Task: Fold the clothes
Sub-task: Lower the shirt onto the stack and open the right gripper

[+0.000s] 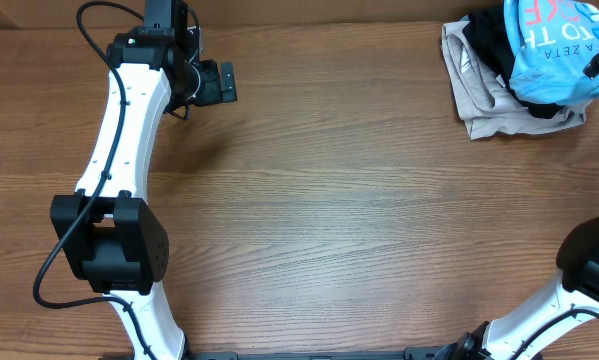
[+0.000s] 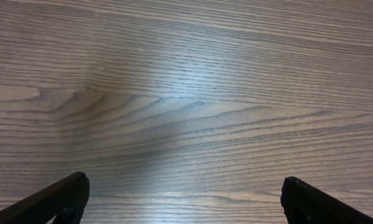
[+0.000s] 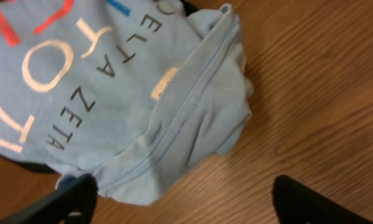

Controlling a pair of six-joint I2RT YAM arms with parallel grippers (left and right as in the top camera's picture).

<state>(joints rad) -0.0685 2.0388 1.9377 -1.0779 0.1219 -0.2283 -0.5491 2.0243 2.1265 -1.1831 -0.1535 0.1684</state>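
Looking across the wood-grain surface (image 1: 329, 220), you find the sky-blue t-shirt (image 1: 554, 55) bunched up in the far right corner. It sits on top of a black garment (image 1: 491, 40) and a beige garment (image 1: 479, 95).

Your right tool (image 3: 183, 200) hangs at the shirt's right side, by the right edge of the surface. Its fingers are spread wide and hold nothing. In the right wrist view the shirt fills the upper left of the frame. Its lower edge comes down to one fingertip (image 3: 68, 198); you cannot tell whether they touch. The other fingertip is over bare wood.

The shirt is crumpled, so it has no clear long axis. Its lettered side faces up. A stitched hem (image 3: 192, 93) runs diagonally across the wrist view, from upper right to lower left.

Your left tool (image 2: 186, 202) is near the far left corner, well apart from the pile. It is wide open over bare wood.
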